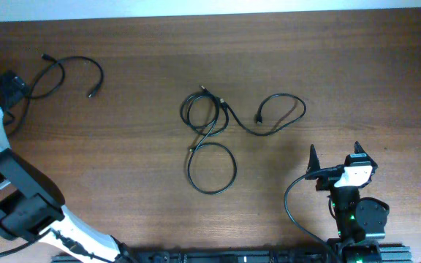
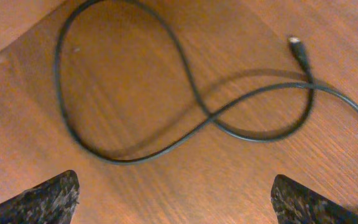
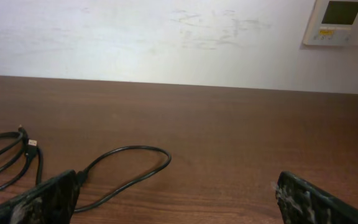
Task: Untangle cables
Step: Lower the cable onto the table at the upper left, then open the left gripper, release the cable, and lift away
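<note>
A bundle of thin black cables point(image 1: 210, 128) lies tangled mid-table: an upper coil, a round loop below it and a loop to the right point(image 1: 282, 113). One separate black cable point(image 1: 71, 73) lies at the far left. My left gripper point(image 1: 12, 89) hovers over its left end, open and empty. In the left wrist view point(image 2: 176, 202) this cable point(image 2: 191, 93) crosses itself, with a plug end point(image 2: 298, 50) at the upper right. My right gripper point(image 1: 335, 155) is open and empty, below and right of the tangle. Its wrist view point(image 3: 179, 199) shows the right loop point(image 3: 129, 165) ahead on the left.
The brown wooden table point(image 1: 357, 58) runs to a white wall in the right wrist view, with a wall panel point(image 3: 344, 22) at the upper right. The right arm's base point(image 1: 357, 219) sits at the front edge. The left arm point(image 1: 13, 197) runs along the left side.
</note>
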